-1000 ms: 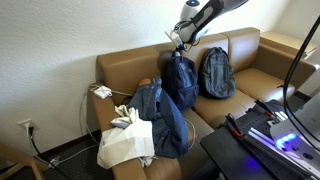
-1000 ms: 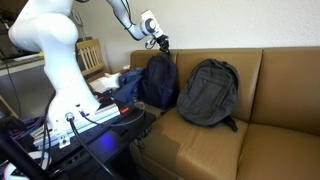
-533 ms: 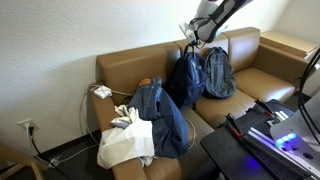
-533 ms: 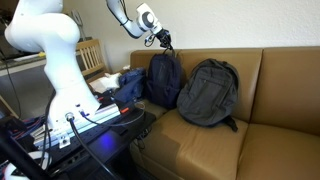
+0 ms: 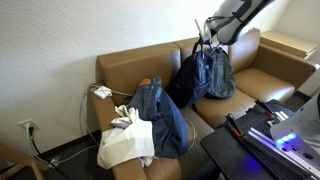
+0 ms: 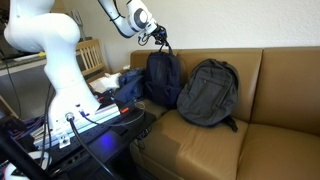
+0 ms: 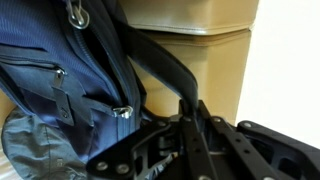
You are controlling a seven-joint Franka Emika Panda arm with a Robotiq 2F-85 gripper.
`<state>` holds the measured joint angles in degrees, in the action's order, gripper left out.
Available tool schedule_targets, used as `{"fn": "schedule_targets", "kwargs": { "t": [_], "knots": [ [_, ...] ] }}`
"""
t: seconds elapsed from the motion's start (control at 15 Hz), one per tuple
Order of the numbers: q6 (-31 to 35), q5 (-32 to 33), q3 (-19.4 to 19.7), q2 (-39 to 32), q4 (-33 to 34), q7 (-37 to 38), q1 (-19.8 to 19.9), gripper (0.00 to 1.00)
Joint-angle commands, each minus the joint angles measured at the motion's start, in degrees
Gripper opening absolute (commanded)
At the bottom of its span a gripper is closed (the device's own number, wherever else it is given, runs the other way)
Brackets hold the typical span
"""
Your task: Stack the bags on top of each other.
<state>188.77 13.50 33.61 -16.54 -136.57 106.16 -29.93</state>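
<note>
The dark navy backpack hangs by its top loop from my gripper above the brown sofa seat. It hangs right beside the dark grey backpack, which leans upright against the sofa back, and partly overlaps it. Both exterior views show this: navy backpack, grey backpack, gripper. In the wrist view the gripper is shut on the dark loop strap. Navy fabric fills the left and grey fabric shows below it.
A blue denim heap and a white tote bag lie at one end of the sofa. A black table with a lit device stands in front. The robot base and a wooden chair are beside the sofa.
My gripper has carried the navy backpack sideways along the sofa back towards the grey backpack, so the two now overlap in one exterior view. The grey backpack has not moved.
</note>
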Motion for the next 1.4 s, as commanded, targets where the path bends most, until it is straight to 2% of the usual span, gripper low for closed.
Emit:
{"fn": "schedule_targets", "kwargs": {
  "t": [0.0, 0.2, 0.47, 0.67, 0.8, 1.0, 1.07, 1.13, 1.2, 1.33],
  "knots": [
    [6.00, 3.69, 6.41, 10.35, -5.56, -4.74, -1.91, 0.02],
    [5.34, 8.33, 9.69, 15.58, -7.37, -10.00, -1.99, 0.02],
    [0.46, 17.03, 9.85, 25.07, -9.54, -13.96, -0.37, 0.02],
    [-2.65, 21.39, 11.20, 32.16, -11.38, -16.80, -2.49, 0.02],
    [-5.83, 21.51, 12.53, 36.94, -11.77, -18.32, -3.65, 0.02],
    [-9.40, 21.51, 9.57, 40.03, -9.44, -15.64, 1.99, 0.02],
    [-9.75, 8.76, 0.64, 39.34, -9.84, -23.52, 10.57, 0.02],
    [-12.02, 5.18, -1.46, 40.30, -9.37, -23.97, 13.25, 0.02],
    [-16.41, 12.99, -1.10, 40.57, -7.03, -15.07, 15.82, 0.02],
    [-25.28, 14.62, -6.71, 41.54, -4.22, -11.32, 23.66, 0.02]
  ]
}}
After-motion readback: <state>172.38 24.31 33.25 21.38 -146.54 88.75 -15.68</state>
